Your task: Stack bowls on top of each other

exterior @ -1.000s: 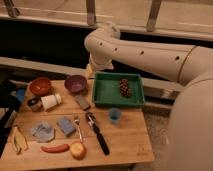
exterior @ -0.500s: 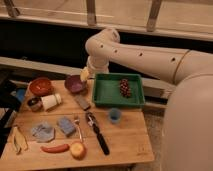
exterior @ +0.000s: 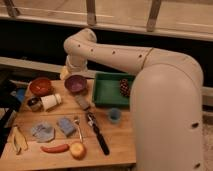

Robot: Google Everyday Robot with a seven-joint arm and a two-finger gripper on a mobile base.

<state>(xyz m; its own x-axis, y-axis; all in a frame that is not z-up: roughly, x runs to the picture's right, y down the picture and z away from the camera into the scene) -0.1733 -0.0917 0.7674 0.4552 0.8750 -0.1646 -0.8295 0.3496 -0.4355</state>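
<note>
The white robot arm (exterior: 150, 75) fills the right side and arches over the back of the wooden table (exterior: 122, 147), hiding the table's right end and part of the green tray (exterior: 105, 92). A dark, cone-like lump (exterior: 124, 87) lies in the tray. The purple bowl (exterior: 76, 84) stands upright just left of the tray, and the orange-red bowl (exterior: 41, 86) stands apart, further left. The gripper (exterior: 69, 75) hangs at the purple bowl's far rim, largely masked by the wrist; its fingers are spread and hold nothing. Nearer the front are a white cup (exterior: 51, 101) on its side, a metal cup (exterior: 34, 103) touching it, a black-handled tool (exterior: 98, 135), a small blue cup (exterior: 114, 115), a round fruit (exterior: 77, 150) and a red pepper (exterior: 54, 148).
</note>
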